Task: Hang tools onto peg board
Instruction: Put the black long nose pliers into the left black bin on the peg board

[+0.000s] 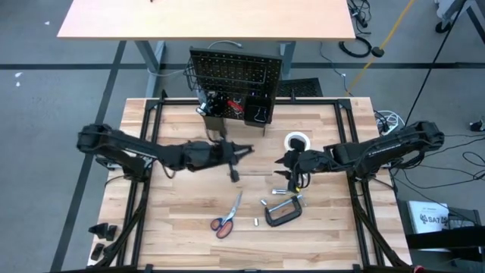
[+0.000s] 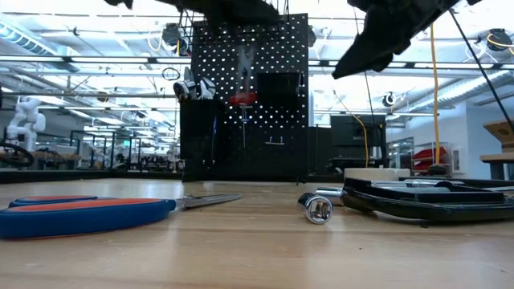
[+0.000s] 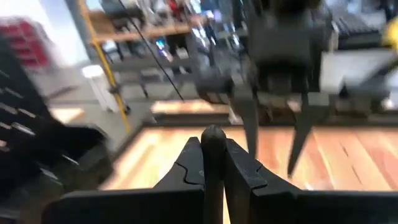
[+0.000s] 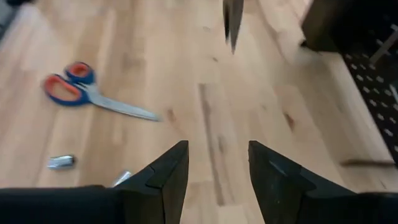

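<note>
The black peg board (image 1: 235,74) stands upright at the table's far edge, with a red screwdriver (image 2: 243,99) and other tools on it. My left gripper (image 1: 241,152) is mid-table, level and shut on a dark slim tool (image 1: 233,170), whose tip shows in the right wrist view (image 4: 232,23). To its right, my right gripper (image 1: 286,161) stands open (image 4: 217,158) with nothing between its fingers. On the table lie orange-handled scissors (image 1: 226,220), a black C-clamp (image 1: 284,212), a silver ratchet (image 2: 319,209) and a white tape roll (image 1: 297,142). My left gripper pinches the dark tool's upper end (image 3: 213,135) between its two fingers. The fingers lie level and come from the table's left. The tool hangs below them, its tip clear of the tabletop.
Small silver bits (image 4: 61,162) lie near the scissors. Black frame rails (image 1: 144,144) run along both table sides. Bins (image 1: 256,110) sit at the peg board's foot. Bare wood lies between the two grippers and the peg board.
</note>
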You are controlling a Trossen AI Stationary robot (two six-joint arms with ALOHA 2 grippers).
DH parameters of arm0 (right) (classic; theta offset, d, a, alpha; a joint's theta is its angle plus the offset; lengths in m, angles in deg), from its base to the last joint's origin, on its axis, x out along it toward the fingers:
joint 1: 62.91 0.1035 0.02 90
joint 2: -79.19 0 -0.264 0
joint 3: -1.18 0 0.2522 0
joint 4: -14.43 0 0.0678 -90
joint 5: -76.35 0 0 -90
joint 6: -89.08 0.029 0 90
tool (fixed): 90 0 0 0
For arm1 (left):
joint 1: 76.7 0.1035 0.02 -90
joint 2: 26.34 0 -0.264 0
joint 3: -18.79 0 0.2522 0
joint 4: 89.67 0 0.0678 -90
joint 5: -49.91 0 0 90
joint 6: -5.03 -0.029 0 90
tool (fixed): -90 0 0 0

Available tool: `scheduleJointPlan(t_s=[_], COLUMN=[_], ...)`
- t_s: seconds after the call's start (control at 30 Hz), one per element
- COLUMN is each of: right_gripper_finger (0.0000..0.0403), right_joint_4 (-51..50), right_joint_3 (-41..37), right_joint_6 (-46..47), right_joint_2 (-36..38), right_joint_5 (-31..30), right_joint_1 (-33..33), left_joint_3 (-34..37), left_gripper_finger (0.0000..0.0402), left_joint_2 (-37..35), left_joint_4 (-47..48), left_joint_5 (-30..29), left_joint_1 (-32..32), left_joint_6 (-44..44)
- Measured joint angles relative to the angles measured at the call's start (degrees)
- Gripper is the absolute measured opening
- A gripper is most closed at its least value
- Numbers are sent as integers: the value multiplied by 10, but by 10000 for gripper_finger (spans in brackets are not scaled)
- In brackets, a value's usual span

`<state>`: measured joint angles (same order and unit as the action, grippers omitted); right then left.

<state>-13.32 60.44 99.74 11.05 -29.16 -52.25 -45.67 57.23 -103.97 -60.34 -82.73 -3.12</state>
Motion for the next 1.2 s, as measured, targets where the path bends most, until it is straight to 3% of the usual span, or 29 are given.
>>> scheduleJointPlan(t_s=[0.2,0.37,0.8,1.2], right_gripper_finger=[155,155,155,155], right_joint_4=[-15,-2,42,61], right_joint_3=[0,0,0,0], right_joint_6=[4,-7,-38,-48], right_joint_2=[-10,-21,-28,-28], right_joint_5=[-13,-16,-30,-29], right_joint_1=[0,0,-1,-2], left_joint_3=[28,79,183,184], left_gripper_finger=[18,18,18,18], left_joint_2=[-124,-200,-208,-208], left_joint_4=[18,7,-180,-172], left_joint_5=[-28,-56,44,98], left_joint_1=[21,79,202,253], left_joint_6=[-21,-28,-92,-92])
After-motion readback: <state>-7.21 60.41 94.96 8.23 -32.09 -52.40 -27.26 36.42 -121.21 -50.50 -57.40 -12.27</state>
